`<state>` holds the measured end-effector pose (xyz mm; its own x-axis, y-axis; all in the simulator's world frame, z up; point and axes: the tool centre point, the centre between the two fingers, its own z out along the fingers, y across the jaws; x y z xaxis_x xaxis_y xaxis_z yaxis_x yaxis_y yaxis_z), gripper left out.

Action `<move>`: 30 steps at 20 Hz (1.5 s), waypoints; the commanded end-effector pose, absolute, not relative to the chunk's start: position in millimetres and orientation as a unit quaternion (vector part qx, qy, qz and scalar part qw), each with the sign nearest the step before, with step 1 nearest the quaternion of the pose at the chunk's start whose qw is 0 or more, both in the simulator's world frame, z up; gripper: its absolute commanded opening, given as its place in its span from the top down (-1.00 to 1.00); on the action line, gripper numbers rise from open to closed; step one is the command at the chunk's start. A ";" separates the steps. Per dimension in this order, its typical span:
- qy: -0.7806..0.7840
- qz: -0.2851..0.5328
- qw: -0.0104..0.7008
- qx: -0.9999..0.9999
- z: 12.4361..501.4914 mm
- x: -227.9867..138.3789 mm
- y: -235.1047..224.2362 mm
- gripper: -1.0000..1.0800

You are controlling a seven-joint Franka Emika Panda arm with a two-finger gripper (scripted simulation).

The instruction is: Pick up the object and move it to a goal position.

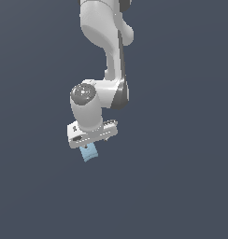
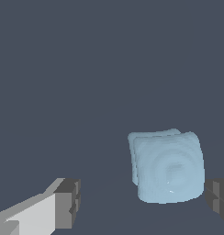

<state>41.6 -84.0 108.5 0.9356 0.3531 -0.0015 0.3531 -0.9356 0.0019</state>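
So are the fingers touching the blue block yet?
Cannot tell. In the wrist view one finger is clearly apart from the light-blue block; the other finger sits right at its edge, contact unclear.

Flat, even simulator light on a dim slate-grey backdrop — no glare. The glossy white robot arm (image 1: 104,32) shades softly along its underside. Both renders look coarse, slightly blurred — cast shadows barely show.

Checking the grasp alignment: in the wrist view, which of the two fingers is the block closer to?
The dark finger at the frame's edge: the block nearly touches it. The other finger, on the white bar, stands well apart from the block.
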 end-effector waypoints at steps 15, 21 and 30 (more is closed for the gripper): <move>0.227 0.000 0.000 0.974 90.0 48.3 -125.9 -0.92; 0.227 0.000 0.000 0.974 76.0 48.0 -126.2 -0.92; 0.228 0.000 0.000 0.974 39.5 47.6 -126.4 -0.92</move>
